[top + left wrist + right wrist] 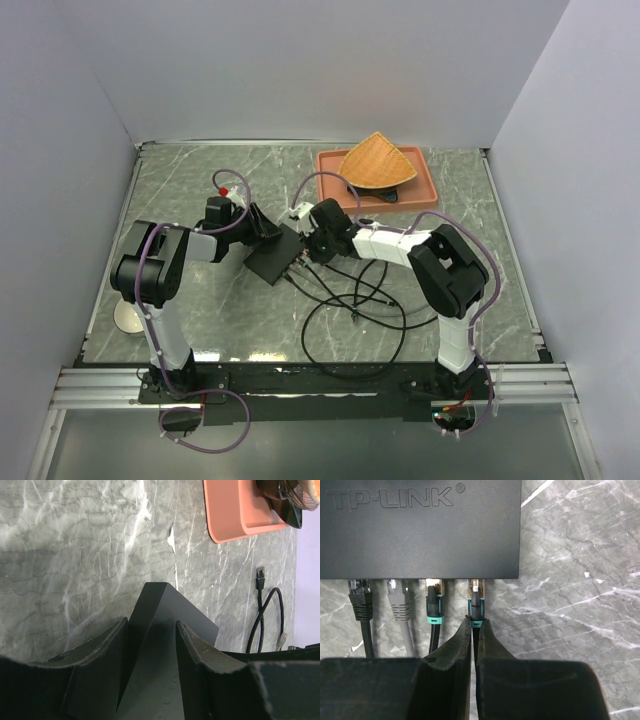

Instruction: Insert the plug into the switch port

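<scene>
The right tool is clenched on the plug, its fingers pinched together on the teal boot at the plug's rear. The left tool straddles one corner of the switch with a finger on each side. I cannot tell whether its pads press on the box.

The grey marbled surface spreads under both tools. Beyond the right tool and off to its right lies the terracotta tray.

The switch, a flat black box with raised lettering on top, lies between the two tools. Its long edge runs square across the right tool's fingertips. Loose black cables loop on the surface behind the right tool, toward the arm bases.

Three other plugs, black, grey and teal-booted, line that edge to the left of the right tool's fingers.

The held plug's long axis runs straight out from the fingertips, at right angles to the long edge. Its metal nose points away from the right tool into the switch port, the rightmost of the four occupied ones. How deep it sits I cannot tell.
</scene>
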